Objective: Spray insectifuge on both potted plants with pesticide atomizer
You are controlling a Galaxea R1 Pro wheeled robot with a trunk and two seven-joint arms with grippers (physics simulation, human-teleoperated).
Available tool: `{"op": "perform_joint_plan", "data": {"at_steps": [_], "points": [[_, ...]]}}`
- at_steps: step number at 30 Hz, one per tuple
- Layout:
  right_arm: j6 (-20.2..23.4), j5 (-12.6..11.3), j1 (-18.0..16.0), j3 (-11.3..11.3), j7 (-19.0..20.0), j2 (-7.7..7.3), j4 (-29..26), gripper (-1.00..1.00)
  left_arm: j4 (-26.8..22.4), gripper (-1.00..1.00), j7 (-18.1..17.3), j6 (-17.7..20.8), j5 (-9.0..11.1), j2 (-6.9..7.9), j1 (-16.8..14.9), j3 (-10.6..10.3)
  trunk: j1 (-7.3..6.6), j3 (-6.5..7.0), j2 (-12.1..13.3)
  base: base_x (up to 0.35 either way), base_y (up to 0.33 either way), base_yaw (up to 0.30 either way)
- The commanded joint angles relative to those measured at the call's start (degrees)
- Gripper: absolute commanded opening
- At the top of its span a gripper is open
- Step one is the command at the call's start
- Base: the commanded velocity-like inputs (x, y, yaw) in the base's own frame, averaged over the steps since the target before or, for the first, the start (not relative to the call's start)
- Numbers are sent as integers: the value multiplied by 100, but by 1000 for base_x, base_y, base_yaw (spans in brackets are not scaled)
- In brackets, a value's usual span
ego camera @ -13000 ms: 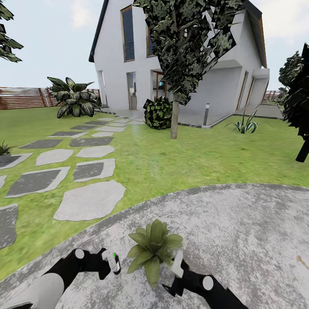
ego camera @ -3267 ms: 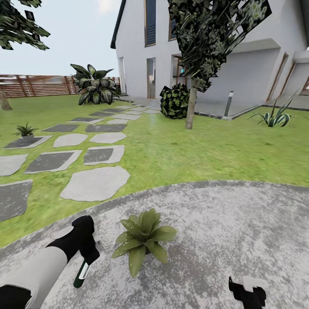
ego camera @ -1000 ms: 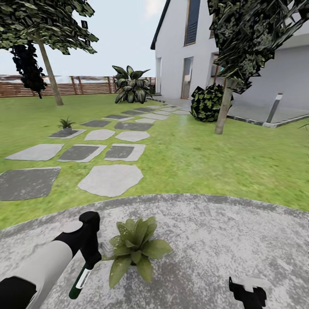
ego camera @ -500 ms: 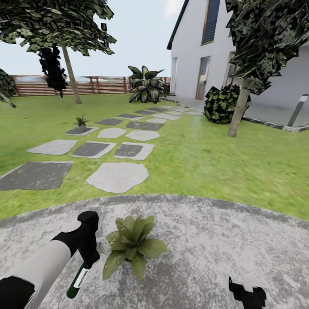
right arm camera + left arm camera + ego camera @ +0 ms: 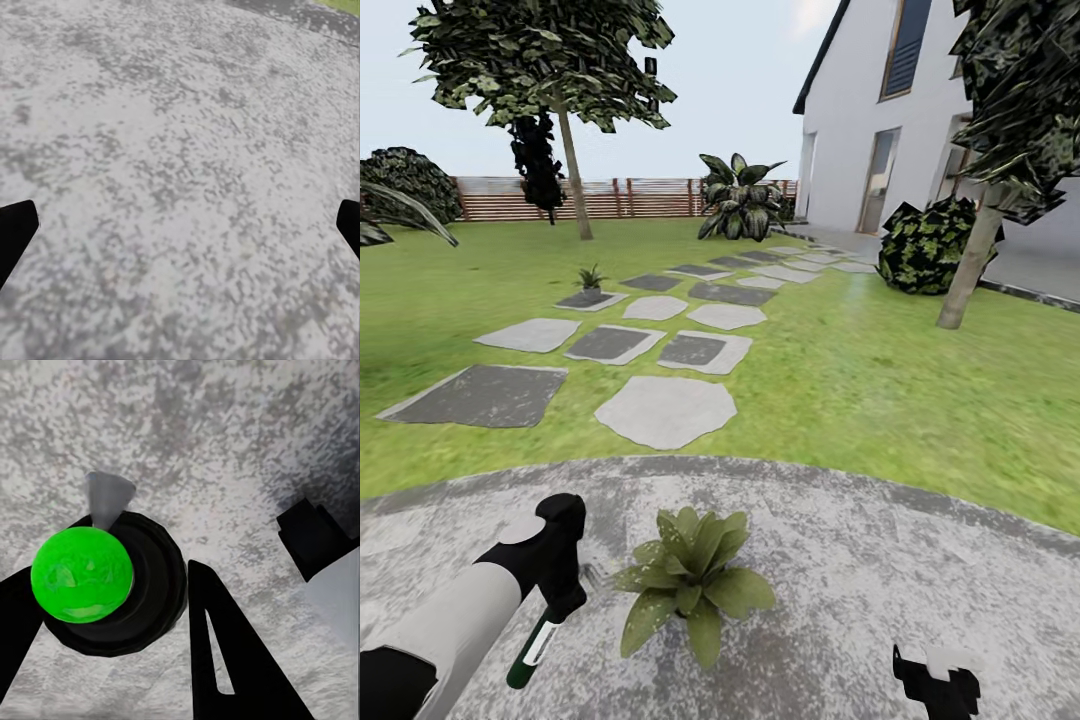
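On the round grey patio point(image 5: 880, 560), a potted plant point(image 5: 690, 585) with broad pointed green leaves stands just right of my left gripper point(image 5: 565, 600). That gripper is shut on the pesticide atomizer point(image 5: 532, 645), a slim dark stick with a white band hanging down from it. In the left wrist view the atomizer point(image 5: 112, 585) shows end-on, a black round body with a bright green cap, between the black fingers point(image 5: 217, 652) of the left gripper point(image 5: 112, 607). A second small potted plant point(image 5: 591, 277) sits far off on a stepping stone. My right gripper point(image 5: 940, 672) hangs open over bare paving point(image 5: 180, 150).
Flat grey stepping stones point(image 5: 665, 410) lead over the lawn point(image 5: 880, 390) toward the white house point(image 5: 880, 120). A tree trunk point(image 5: 965, 280) and a dark bush point(image 5: 925, 245) stand at right. A brown slatted fence point(image 5: 630, 198), a large leafy shrub point(image 5: 740, 197) and a tree point(image 5: 570, 150) close the back.
The whole picture has shifted right, so the camera has turned left; more fence and trees show. Both arms keep their pose, the left still holding the atomizer beside the plant.
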Motion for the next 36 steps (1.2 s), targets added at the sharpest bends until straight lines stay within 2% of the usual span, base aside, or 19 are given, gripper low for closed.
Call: {"op": "perform_joint_plan", "data": {"at_steps": [1, 3, 5, 6, 7, 9, 11, 13, 21, 25, 29, 30, 32, 34, 36], "points": [[-15, 59, -4, -30, -22, 1, 7, 100, 12, -100, -45, 98, -24, -3, -1, -29, -1, -5, -2, 0, 0, 22], [-17, 57, -4, -30, -22, 1, 7, 100, 35, -100, -48, 111, 10, -5, 40, -25, -1, -5, -2, 0, 0, 12], [-16, 55, -4, -30, -22, 1, 7, 100, 7, -100, -41, 116, 27, -5, 251, -20, -1, -5, -2, 0, 0, 4], [-14, 56, -4, -29, -21, 1, 7, 100, -4, -100, 155, 115, 41, 22, 494, 21, -1, -5, -2, 0, 0, 0], [-14, 56, -4, -29, -21, 1, 7, 100, -3, -100, 265, 114, 57, 31, 538, 83, -1, -5, -2, 0, 0, 34], [-17, 55, -4, -29, -22, 6, 7, 100, 3, -100, 520, 90, 138, 47, 594, 388, -1, -5, -2, 0, 0, 118], [-16, 60, -4, -25, -22, 16, 7, 100, -11, -100, 767, 57, 198, 49, 614, 851, -1, -5, -2, 0, 0, 227], [-16, 58, -4, -24, -22, 18, 7, 100, -17, -100, 960, 43, 213, 40, 619, 1028, -1, -5, -2, 0, 0, 263], [-19, 61, -4, -22, -22, 19, 7, 100, -19, -100, 1076, 35, 226, -39, 621, 1101, -1, -5, -2, 0, 0, 266], [-19, 62, -4, -23, -15, 19, 7, 100, -34, -100, 1016, 30, 224, -116, 592, 1074, -1, -5, -2, 0, -133, 65], [-17, 63, -4, -29, -14, -3, 7, 100, -91, -100, 773, 38, 155, -325, 364, 986, -1, -5, -2, 0, -263, 5], [-16, 64, -4, -30, -14, -7, 7, 100, -100, -100, 673, 39, 143, -351, 268, 917, -1, -5, -2, 0, -273, 1], [-14, 64, -4, -29, -15, -15, 7, 100, -113, -100, 54, 40, 106, -400, -134, 444, -1, -5, -2, 60, -275, 0], [-15, 64, -4, -30, -16, -16, 7, 100, -121, -100, -299, 40, 94, -383, -333, 191, -1, -5, -2, 128, -269, 0], [-14, 64, -4, -30, -19, -16, 7, 100, -123, -100, -463, 42, 87, -367, -453, 78, -1, -5, -2, 181, -243, 0]]}}
